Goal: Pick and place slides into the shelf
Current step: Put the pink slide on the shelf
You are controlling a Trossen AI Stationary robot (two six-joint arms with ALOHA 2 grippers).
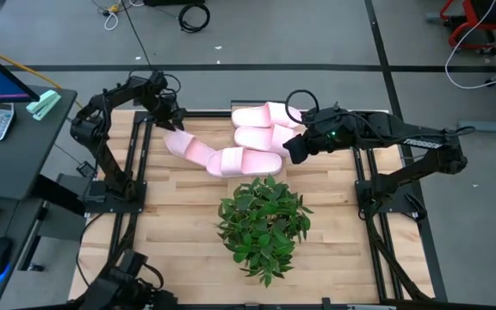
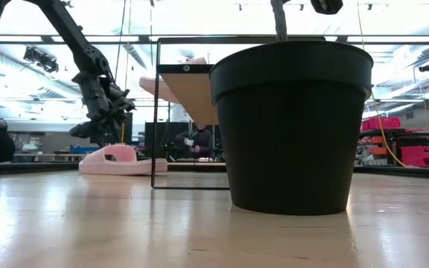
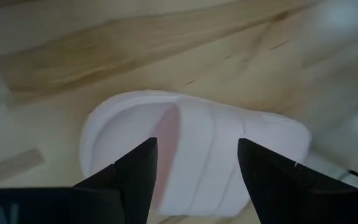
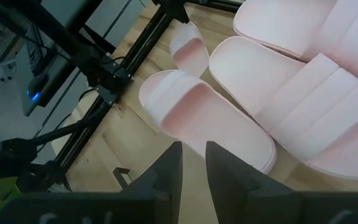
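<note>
Pink slides (image 1: pixel 248 142), no legible markings

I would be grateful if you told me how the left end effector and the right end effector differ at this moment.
The left end effector stands open, its fingers spread over a pink slide on the table; the right end effector has its fingers nearly together and empty. The left one is at the leftmost slide; the right one is beside the three slides nearer the middle. Both are dark, two-fingered and hold nothing.

Bright overhead light; ceiling glare in low view; left wrist view blurry; table (image 2: pixel 125 223) reflective.
</note>
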